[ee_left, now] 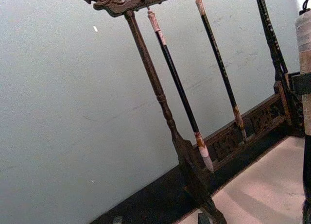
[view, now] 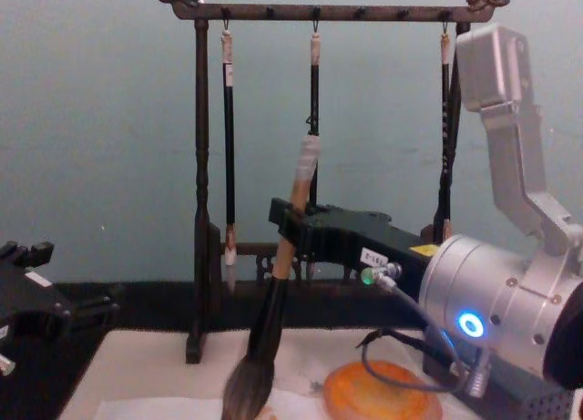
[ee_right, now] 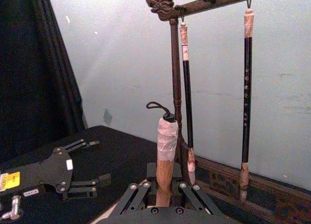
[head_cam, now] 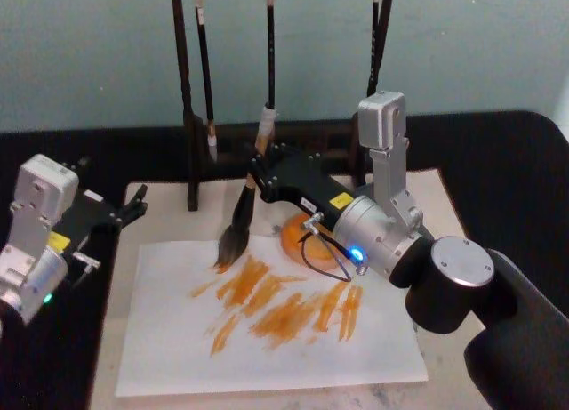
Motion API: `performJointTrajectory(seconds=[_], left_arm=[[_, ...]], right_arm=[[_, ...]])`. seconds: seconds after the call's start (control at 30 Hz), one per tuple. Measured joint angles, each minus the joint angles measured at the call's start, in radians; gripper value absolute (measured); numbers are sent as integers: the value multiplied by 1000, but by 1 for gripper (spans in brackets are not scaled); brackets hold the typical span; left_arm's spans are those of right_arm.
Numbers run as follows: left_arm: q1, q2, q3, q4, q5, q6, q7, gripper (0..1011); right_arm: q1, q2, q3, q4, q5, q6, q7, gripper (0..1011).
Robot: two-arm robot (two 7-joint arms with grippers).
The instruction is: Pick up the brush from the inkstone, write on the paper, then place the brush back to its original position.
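Observation:
My right gripper (head_cam: 253,184) is shut on the brush (head_cam: 240,223), holding its tan handle just above the black shaft. The brush stands nearly upright, slightly tilted. Its bushy bristles (head_cam: 231,248) touch the upper left part of the paper (head_cam: 178,357), beside several orange strokes (head_cam: 284,308). From the chest the brush (view: 273,320) hangs down out of the gripper (view: 290,236), and its white cap (ee_right: 166,136) shows close up in the right wrist view. The orange inkstone (head_cam: 295,237) lies right of the bristles, partly under my right arm, and shows in the chest view too (view: 383,394). My left gripper (head_cam: 133,210) rests open at the left.
A dark wooden rack (view: 200,210) stands behind the paper with thin brushes (view: 228,147) hanging from it. A beige felt mat (head_cam: 436,196) lies under the paper. A grey perforated block (view: 547,406) sits at the right, below my right wrist.

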Motion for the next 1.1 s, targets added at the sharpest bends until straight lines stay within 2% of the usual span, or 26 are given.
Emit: performJointTrajectory(seconds=[1.1], left_arm=[[0,0,0,0,0,0,0,1001]], right_arm=[[-26,14,42,-19,-46,-14,-8,172]])
